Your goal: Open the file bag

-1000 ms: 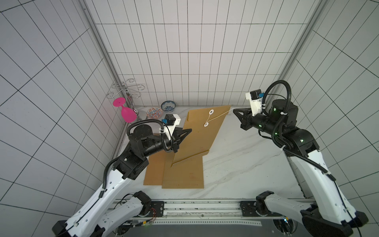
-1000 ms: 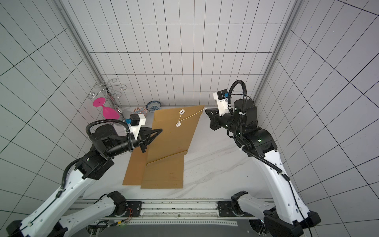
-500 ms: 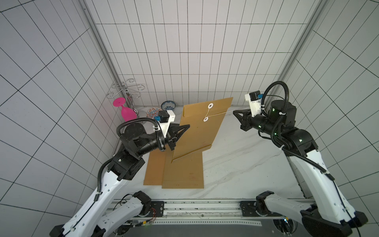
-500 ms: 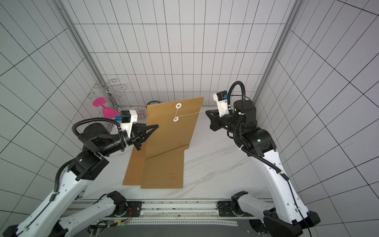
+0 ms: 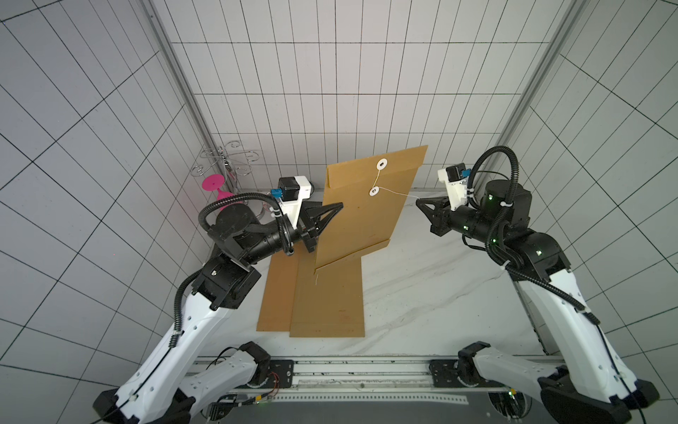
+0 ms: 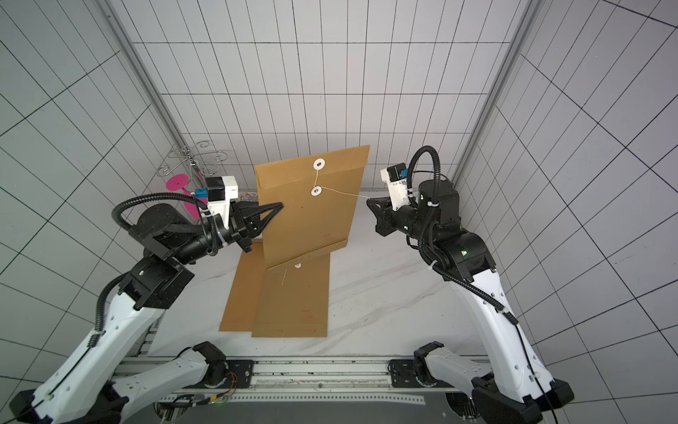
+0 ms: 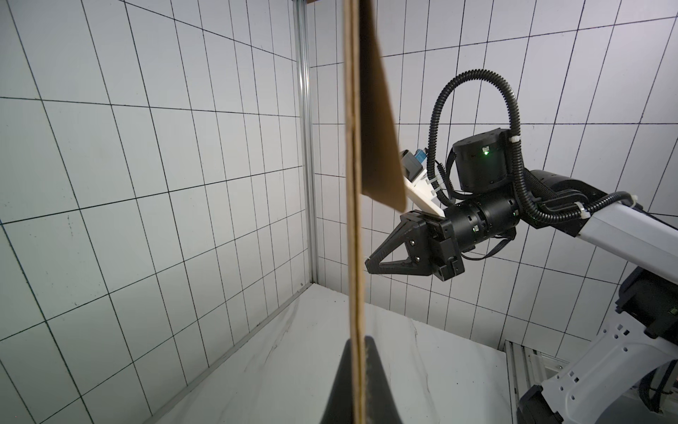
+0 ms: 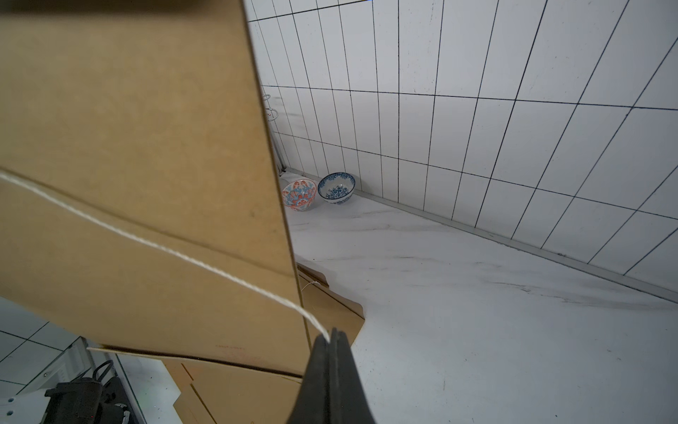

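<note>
Above my counter (image 5: 433, 293) I see the file bag (image 5: 367, 220) held up over two flat envelopes (image 5: 330, 304). The left jaws are clamped on its edge, and the right jaws are pinched on its taut string (image 5: 395, 193).

White tiled walls (image 5: 330, 73) — marble tabletop (image 5: 422, 293)

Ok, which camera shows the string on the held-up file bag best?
The right wrist view: the string runs large and taut across the file bag into the shut right gripper. Both top views show it as a thin line; the left wrist view doesn't show it.
</note>
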You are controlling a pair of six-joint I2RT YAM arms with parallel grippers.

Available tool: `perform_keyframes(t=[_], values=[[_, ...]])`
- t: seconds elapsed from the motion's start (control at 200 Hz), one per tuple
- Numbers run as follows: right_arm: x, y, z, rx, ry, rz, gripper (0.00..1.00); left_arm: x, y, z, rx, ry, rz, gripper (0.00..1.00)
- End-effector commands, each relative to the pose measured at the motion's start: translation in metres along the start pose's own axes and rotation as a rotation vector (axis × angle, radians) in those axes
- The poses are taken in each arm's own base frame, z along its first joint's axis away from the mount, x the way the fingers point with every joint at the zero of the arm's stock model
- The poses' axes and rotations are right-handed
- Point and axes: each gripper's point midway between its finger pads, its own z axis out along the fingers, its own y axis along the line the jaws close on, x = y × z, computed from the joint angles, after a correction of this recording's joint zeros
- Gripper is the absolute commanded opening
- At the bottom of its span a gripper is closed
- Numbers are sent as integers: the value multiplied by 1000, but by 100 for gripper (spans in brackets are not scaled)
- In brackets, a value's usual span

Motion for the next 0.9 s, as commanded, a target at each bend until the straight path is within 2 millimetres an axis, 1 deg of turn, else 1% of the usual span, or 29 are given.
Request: perform_keyframes(t=[0.0, 0.185, 0.34, 0.45, 0.62, 0.77, 0.895], values=[[2, 3, -3, -21, -12, -3, 0, -29, 5, -3, -42, -75, 32, 0], [3, 8, -1, -58, -10, 10, 0, -43, 13, 0, -83, -111, 33, 0], [5, 13, 0, -91, -8, 19, 0, -51, 20, 3, -106, -135, 24, 0], [5, 21, 3, -144, -6, 32, 0, -53, 23, 7, -112, -142, 13, 0], [4, 40, 8, -229, -8, 33, 0, -54, 28, 14, -114, -144, 1, 0], [4, 49, 13, -258, -7, 33, 0, -52, 37, 18, -152, -140, 3, 0], [5, 60, 21, -301, -10, 52, 0, -50, 47, 23, -196, -134, -6, 0]])
